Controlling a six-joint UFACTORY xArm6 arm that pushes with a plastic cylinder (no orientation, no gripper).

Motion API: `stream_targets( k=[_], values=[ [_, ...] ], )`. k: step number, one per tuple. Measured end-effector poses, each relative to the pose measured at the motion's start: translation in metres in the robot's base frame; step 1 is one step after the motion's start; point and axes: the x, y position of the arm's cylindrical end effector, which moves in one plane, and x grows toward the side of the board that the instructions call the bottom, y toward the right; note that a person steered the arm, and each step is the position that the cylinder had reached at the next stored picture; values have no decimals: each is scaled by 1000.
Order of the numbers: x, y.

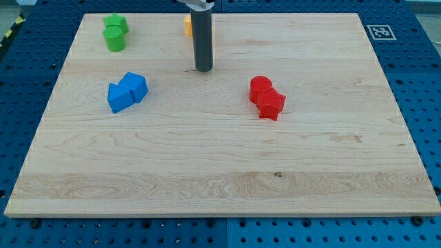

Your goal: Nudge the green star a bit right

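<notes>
Two green blocks sit touching at the view's top left. The upper one (116,22) has an uneven outline and looks like the green star. The lower one (114,39) looks like a cylinder. My rod comes down from the view's top centre, and my tip (203,69) rests on the board. It is well to the right of the green blocks and a little lower in the view, touching no block.
A yellow block (187,25) is partly hidden behind the rod at the top. Two blue blocks (127,91) sit touching at the left. A red cylinder (260,87) and a red star (271,105) touch right of centre. The wooden board (220,172) lies on a blue pegboard.
</notes>
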Motion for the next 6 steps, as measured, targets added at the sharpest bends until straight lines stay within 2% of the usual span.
stream_targets(
  k=[2,4,6],
  values=[
    [2,-13],
    [-13,-108],
    [-55,-251]
  ],
)
